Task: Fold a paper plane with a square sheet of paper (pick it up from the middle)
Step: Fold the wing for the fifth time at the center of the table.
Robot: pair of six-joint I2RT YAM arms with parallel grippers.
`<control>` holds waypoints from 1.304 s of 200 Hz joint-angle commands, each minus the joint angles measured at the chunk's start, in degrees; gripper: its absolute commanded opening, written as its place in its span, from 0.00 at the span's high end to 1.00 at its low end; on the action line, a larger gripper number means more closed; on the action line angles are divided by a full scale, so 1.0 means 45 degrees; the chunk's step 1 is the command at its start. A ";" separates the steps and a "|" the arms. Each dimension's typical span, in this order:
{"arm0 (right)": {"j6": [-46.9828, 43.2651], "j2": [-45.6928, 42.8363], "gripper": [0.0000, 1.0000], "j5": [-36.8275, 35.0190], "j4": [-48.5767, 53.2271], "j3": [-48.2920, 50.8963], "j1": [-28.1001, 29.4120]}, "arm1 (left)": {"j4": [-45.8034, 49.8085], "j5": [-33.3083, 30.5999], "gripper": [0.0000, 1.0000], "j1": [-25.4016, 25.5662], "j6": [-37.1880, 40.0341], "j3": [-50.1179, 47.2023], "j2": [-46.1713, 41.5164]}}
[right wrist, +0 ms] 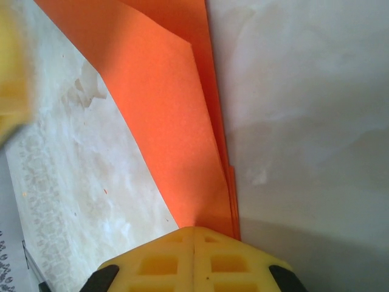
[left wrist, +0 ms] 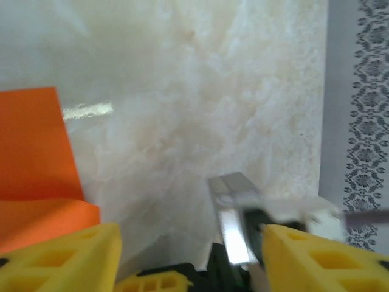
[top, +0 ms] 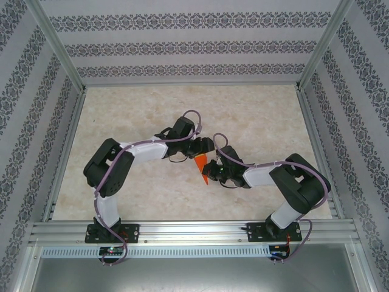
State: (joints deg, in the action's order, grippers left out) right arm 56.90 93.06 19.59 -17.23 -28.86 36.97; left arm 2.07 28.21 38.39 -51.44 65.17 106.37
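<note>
- The paper plane (top: 203, 168) is already a narrow, layered dart at the middle of the counter (top: 134, 109).
- The right hand (right wrist: 193, 238) is pressed together, pinching the plane's end.
- The left hand (left wrist: 188, 240) is spread beside it.
- Probably only final creasing is left.

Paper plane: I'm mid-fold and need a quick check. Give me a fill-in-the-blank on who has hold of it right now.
1. The right fingers are ____ on the paper plane.
2. The left fingers stand ____, with no paper between them.
3. The paper plane is bright ____ against the pale table.
Missing words: shut; open; orange.
</note>
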 commanded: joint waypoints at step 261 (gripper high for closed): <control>-0.2799 0.1600 1.00 0.0292 0.4355 0.0194 -0.0204 | -0.1713 -0.1712 1.00 -0.0840 0.0333 -0.2180 0.1233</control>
State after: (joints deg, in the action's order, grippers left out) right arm 48.10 95.11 23.88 -14.50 -31.16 35.83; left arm -3.95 21.78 36.97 -52.03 56.45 110.24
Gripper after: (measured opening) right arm 0.044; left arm 0.053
